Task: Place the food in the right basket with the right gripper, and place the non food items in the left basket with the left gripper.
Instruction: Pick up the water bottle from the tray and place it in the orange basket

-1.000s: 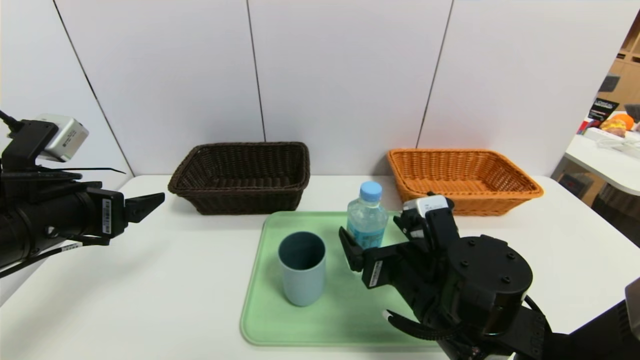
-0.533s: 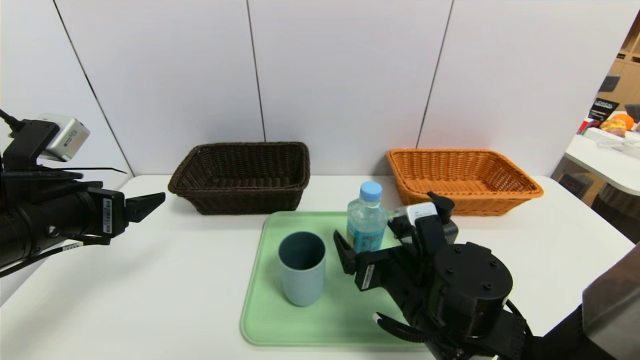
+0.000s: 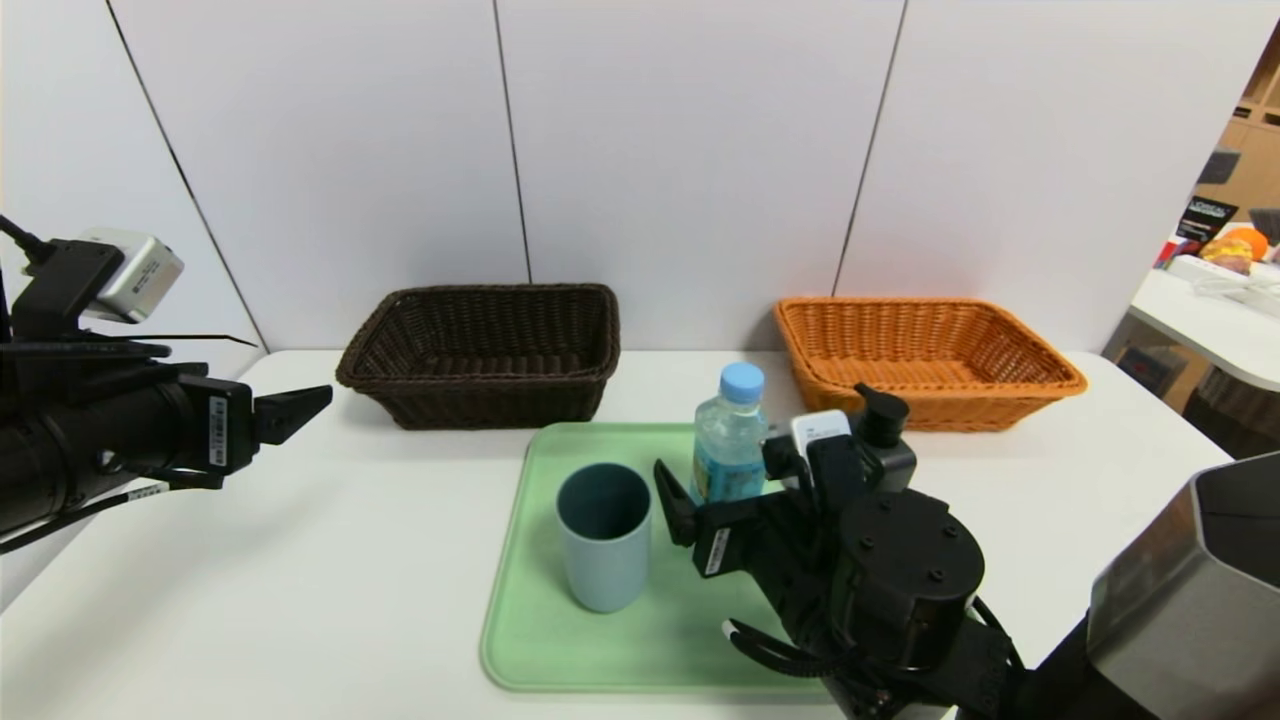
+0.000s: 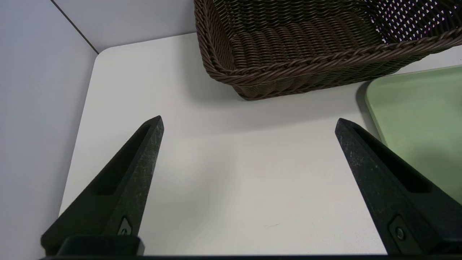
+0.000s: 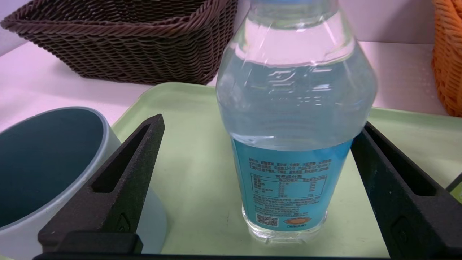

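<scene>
Zero sorted so far: both baskets look bare inside from what shows, so the whole job is ahead of it.

Water bottle (image 5: pixel 292 119): standing upright on the green tray (image 3: pixel 600 640), toward its far side. That's the food item, not picked up yet.

Right gripper (image 5: pixel 252 151): fingers spread wide with the bottle between them, sitting closer to one finger than the other. No squeeze yet; I can't tell if the near finger is brushing the label or just beside it.

Blue-grey cup (image 3: pixel 604 535): upright on the tray, just beside the right gripper's other finger. I'd guess it could get nudged if the arm slides over.

Pump bottle (image 3: pixel 885 435): only the black pump head pokes out behind the right arm, rest is hidden. Seems to be on the tray near the water bottle.

Orange basket (image 3: pixel 1040 375): on the white table (image 3: pixel 300 580) behind the tray to the right, nothing visible in it.

Dark brown basket (image 4: pixel 288 68): behind the tray to the left, also nothing inside that I can see.

Left gripper (image 4: pixel 249 151): parked out over the left part of the table, fingers wide apart, holding nothing.

Left to do: grab the bottle and drop it in the orange basket, then the left arm has the cup and pump bottle to move. Pretty much the very start imo.
</scene>
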`<control>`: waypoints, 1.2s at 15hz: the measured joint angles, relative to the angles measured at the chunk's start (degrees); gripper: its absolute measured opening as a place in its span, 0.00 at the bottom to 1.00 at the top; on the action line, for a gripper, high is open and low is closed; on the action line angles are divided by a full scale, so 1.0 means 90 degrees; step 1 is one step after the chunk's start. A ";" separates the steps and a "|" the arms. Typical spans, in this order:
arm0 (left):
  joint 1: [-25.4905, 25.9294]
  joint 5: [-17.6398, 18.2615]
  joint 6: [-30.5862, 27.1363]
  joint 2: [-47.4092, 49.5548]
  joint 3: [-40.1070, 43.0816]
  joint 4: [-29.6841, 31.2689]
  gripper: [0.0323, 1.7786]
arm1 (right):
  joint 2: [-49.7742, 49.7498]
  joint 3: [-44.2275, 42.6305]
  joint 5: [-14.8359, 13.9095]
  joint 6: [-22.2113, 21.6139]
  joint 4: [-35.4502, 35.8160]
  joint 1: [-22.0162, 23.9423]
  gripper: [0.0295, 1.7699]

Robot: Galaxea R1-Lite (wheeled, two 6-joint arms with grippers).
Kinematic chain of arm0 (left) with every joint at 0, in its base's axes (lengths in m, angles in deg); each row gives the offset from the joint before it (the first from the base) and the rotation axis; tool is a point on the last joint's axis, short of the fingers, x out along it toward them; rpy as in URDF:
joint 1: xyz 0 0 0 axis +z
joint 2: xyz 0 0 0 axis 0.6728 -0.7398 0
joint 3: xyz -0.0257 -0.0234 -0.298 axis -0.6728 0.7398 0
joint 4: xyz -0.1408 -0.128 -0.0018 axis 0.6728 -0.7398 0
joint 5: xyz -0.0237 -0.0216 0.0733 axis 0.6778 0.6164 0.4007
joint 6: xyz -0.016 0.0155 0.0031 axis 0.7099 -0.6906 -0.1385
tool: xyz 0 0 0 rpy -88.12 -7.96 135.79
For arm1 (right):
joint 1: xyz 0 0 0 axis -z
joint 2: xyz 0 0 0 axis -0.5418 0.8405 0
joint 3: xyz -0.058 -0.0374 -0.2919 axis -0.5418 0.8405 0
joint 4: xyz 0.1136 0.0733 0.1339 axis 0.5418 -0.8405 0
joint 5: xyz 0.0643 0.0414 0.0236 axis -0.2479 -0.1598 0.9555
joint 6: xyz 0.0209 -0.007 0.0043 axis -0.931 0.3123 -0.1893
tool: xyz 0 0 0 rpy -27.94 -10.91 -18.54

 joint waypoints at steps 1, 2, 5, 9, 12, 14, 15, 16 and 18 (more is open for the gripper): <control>0.0000 0.0003 0.0003 -0.0012 -0.0007 0.0000 0.95 | 0.0084 -0.0018 0.0003 0.0000 0.0061 0.0003 0.97; 0.0000 0.0003 0.0003 -0.0022 -0.0026 0.0000 0.95 | 0.0179 -0.0039 0.0003 0.0003 0.0171 0.0003 0.97; 0.0000 0.0005 0.0000 -0.0087 -0.0084 0.0000 0.95 | 0.0390 -0.0076 0.0000 -0.0003 0.0278 0.0039 0.97; 0.0000 0.0003 -0.0009 -0.0163 -0.0123 0.0004 0.95 | 0.0461 -0.0080 -0.0007 -0.0005 0.0278 0.0194 0.97; 0.0000 0.0003 -0.0018 -0.0206 -0.0175 0.0001 0.95 | 0.0478 -0.0112 -0.0007 -0.0005 0.0278 0.0228 0.97; -0.0005 0.0003 -0.0018 -0.0223 -0.0190 0.0000 0.95 | 0.0527 -0.0177 -0.0005 0.0007 0.0275 0.0252 0.97; -0.0007 0.0003 -0.0012 -0.0226 -0.0190 0.0000 0.95 | 0.0562 -0.0217 -0.0005 0.0031 0.0275 0.0264 0.97; -0.0007 -0.0001 -0.0009 -0.0228 -0.0190 0.0000 0.95 | 0.0611 -0.0278 0.0000 0.0049 0.0275 0.0286 0.97; -0.0005 -0.0004 -0.0009 -0.0230 -0.0187 0.0000 0.95 | 0.0684 -0.0431 0.0003 0.0095 0.0278 0.0359 0.97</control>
